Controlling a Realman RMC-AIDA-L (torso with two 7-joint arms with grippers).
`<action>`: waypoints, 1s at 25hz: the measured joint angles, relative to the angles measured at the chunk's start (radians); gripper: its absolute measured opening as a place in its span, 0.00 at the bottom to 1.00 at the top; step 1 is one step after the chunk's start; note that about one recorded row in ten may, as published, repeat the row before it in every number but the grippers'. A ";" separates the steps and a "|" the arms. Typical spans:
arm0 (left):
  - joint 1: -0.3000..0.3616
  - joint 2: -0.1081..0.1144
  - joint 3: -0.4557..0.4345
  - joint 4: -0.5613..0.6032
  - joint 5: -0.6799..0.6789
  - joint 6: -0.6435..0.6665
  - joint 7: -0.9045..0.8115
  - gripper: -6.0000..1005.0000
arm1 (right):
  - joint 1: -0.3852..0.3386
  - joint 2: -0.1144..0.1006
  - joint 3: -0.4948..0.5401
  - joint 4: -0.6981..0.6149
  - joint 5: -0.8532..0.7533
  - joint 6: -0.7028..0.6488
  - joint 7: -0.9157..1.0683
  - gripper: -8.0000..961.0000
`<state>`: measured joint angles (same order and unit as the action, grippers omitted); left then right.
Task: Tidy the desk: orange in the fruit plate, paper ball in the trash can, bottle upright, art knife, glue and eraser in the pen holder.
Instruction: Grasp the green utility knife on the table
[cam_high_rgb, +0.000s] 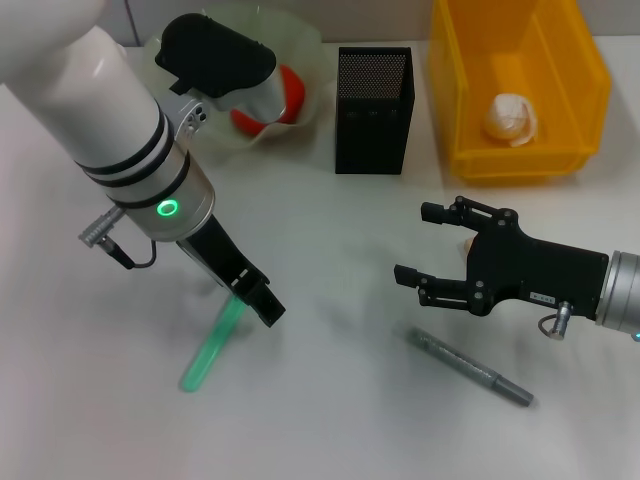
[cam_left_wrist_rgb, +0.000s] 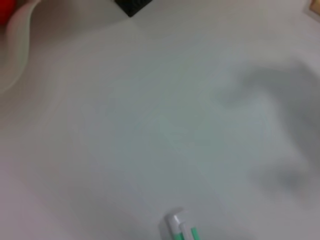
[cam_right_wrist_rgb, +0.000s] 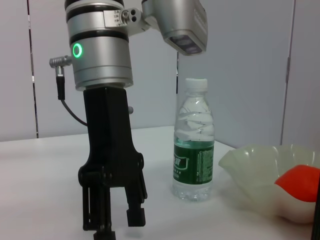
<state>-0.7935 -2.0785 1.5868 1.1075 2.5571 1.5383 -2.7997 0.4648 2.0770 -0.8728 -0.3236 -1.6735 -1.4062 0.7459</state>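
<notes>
The green glue stick (cam_high_rgb: 210, 350) lies on the white desk, and its white-capped end (cam_left_wrist_rgb: 179, 226) shows in the left wrist view. My left gripper (cam_high_rgb: 262, 300) hangs open over the stick's upper end, also seen as the left gripper (cam_right_wrist_rgb: 114, 216) in the right wrist view. The grey art knife (cam_high_rgb: 470, 367) lies just in front of my open right gripper (cam_high_rgb: 412, 243). A small pale thing (cam_high_rgb: 468, 243) peeks out under its palm; I cannot tell if it is the eraser. The bottle (cam_right_wrist_rgb: 194, 150) stands upright. The orange (cam_high_rgb: 288, 92) sits in the fruit plate (cam_high_rgb: 300, 40). The paper ball (cam_high_rgb: 510, 118) lies in the yellow trash can (cam_high_rgb: 450, 110).
The black mesh pen holder (cam_high_rgb: 373, 95) stands at the back between plate and bin. My left arm covers the bottle in the head view. The fruit plate (cam_right_wrist_rgb: 250, 165) stands right beside the bottle.
</notes>
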 joint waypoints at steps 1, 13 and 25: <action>0.000 0.000 0.000 -0.003 0.000 -0.003 0.000 0.84 | 0.000 0.000 0.000 0.000 0.000 0.000 0.000 0.85; -0.006 0.000 0.001 -0.029 0.031 -0.020 -0.003 0.68 | 0.000 0.000 0.000 -0.002 0.000 0.000 0.000 0.84; -0.009 0.001 0.001 -0.052 0.037 -0.034 0.007 0.67 | 0.003 0.000 0.000 -0.002 0.000 -0.004 0.000 0.84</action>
<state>-0.8024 -2.0779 1.5877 1.0551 2.5941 1.5048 -2.7924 0.4681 2.0770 -0.8729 -0.3260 -1.6736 -1.4101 0.7455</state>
